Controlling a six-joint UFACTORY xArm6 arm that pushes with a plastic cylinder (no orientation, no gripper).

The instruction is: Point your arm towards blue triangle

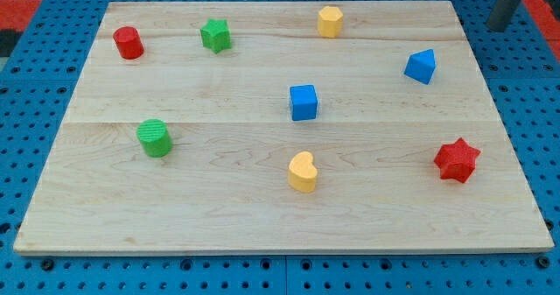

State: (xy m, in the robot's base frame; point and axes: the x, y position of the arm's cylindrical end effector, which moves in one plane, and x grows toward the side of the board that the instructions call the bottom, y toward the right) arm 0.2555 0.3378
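Observation:
The blue triangle [421,66] lies at the upper right of the wooden board [219,94]. My tip [499,26] is the lower end of a dark rod at the view's top right corner. It stands just off the board's right edge, over the blue pegboard. The tip is up and to the right of the blue triangle, well apart from it, and touches no block.
A blue cube [304,102] sits mid-board. A yellow hexagon [330,21], green star [215,35] and red cylinder [128,43] lie along the top. A green cylinder [155,138] is at left, a yellow heart [303,172] at bottom centre, a red star [458,160] at lower right.

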